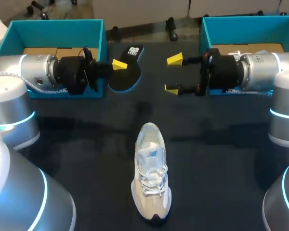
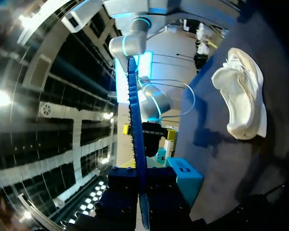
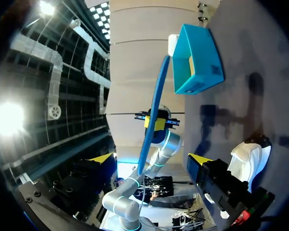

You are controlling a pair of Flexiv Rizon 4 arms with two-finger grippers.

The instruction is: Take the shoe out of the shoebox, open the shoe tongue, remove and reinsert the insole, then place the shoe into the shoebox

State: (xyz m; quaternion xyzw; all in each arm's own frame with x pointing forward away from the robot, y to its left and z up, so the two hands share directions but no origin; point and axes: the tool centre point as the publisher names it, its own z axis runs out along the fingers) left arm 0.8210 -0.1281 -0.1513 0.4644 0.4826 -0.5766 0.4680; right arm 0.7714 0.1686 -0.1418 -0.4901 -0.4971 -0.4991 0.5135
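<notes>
The dark table (image 1: 86, 144) carries everything. The left arm (image 1: 33, 72) and the right arm (image 1: 260, 67) stretch in low along its far edge, wrists turned toward each other.

A teal shoebox (image 1: 53, 23) sits at the far left corner and a second teal box (image 1: 250, 19) at the far right corner. Both are pushed back, which leaves the middle free for working.

The shoe (image 1: 151, 178) is out of its box. It stands upright on its sole near the middle of the near edge, toe toward the robot and mouth facing up. I'd say it was set there so either arm can reach the opening.

The insole (image 1: 130, 72), black with a blue rim, is out of the shoe. It is held above the table near the far edge, roughly level, so each wrist camera sees it as a thin blue strip.

The left gripper (image 1: 119, 66) clamps one long side of the insole near the middle, with one yellow tip showing on top. The other long side of the insole faces the other arm.

The right gripper (image 1: 173, 74) stands spread wide and holds nothing, just beside the insole's free side. It looks ready to take or steady the insole, so putting it back in the shoe seems to be next.
</notes>
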